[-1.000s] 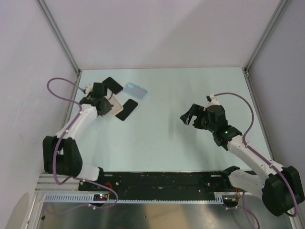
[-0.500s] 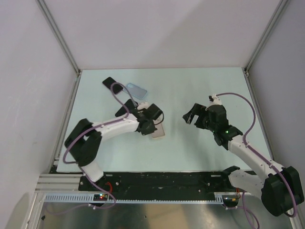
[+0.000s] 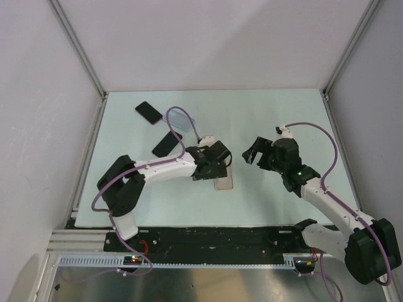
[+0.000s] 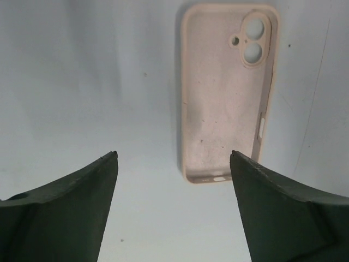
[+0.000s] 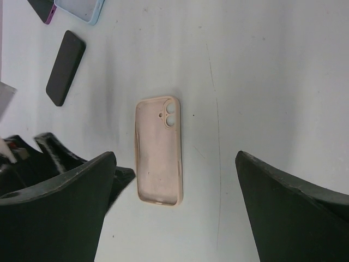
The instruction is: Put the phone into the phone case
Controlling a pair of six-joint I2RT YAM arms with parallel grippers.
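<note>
A beige phone case (image 3: 223, 182) lies hollow side up mid-table, with its camera cutouts showing (image 4: 226, 93) (image 5: 158, 153). My left gripper (image 3: 217, 165) hovers just beside it, open and empty (image 4: 173, 155), the case ahead of its fingertips. The light blue phone case (image 3: 178, 118) (image 5: 82, 8) rests at the back left. Two black phones lie near it, one (image 3: 148, 112) at the back and one (image 3: 165, 144) (image 5: 65, 67) closer in. My right gripper (image 3: 255, 153) is open and empty (image 5: 175, 158), raised to the right of the beige case.
Grey walls and metal frame posts (image 3: 79, 50) close in the table on the left, back and right. A black rail (image 3: 214, 239) runs along the near edge. The left arm's purple cable (image 3: 182, 129) arches over the nearer phone.
The left arm swung from the back left to the middle with the beige case, set it down on the table and opened. The right arm has barely moved.
</note>
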